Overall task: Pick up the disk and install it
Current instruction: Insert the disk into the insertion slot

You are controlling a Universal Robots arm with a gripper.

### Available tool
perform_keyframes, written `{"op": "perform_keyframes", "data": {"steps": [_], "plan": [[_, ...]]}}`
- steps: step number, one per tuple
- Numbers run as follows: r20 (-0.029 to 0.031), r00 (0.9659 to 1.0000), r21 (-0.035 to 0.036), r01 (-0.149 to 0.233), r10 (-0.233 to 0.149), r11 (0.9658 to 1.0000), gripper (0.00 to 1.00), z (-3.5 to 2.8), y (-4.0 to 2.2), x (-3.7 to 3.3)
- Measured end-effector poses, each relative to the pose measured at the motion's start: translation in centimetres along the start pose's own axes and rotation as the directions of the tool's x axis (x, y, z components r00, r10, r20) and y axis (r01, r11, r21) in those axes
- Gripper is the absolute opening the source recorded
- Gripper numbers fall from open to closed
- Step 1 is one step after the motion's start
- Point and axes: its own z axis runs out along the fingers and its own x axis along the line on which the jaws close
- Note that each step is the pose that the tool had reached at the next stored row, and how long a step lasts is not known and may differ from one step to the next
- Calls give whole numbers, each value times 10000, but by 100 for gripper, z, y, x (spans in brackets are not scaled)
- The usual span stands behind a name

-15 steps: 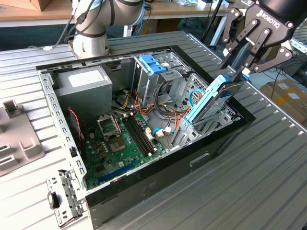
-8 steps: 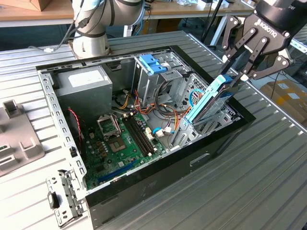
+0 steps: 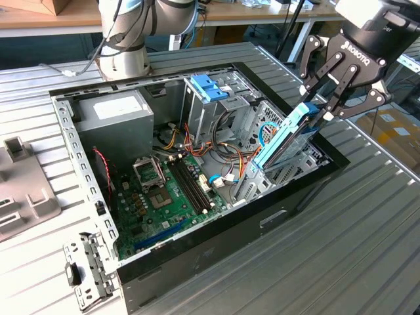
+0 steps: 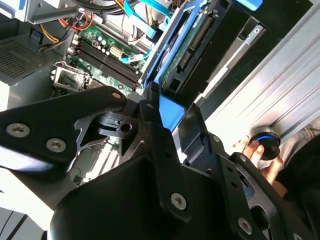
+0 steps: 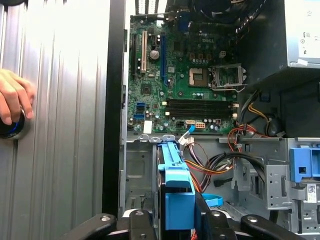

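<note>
Ribbed metal counter [image 3: 354, 256] is carrying an open computer case [image 3: 216, 252], and I am working over one end of it. My end effector [image 3: 320, 108] is clenching the disk [image 3: 283, 139] by its upper end, blue rails between my fingers. The disk is hanging tilted just below the end effector, its lower end dipping into the drive cage [image 3: 289, 174]. A green motherboard [image 5: 175, 75] is lying beyond it. Beside the case, a person's hand [image 5: 15, 95] is resting on a round black device [image 4: 265, 142].
</note>
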Motion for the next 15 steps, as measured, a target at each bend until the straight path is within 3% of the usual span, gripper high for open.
{"op": "perform_keyframes", "data": {"steps": [7,13,15], "plan": [[0,10000,0,0,0,10000,42,74,-8,6],[1,10000,0,1,-1,10000,41,76,-8,6],[3,10000,1,0,0,10000,36,76,-8,6]]}}
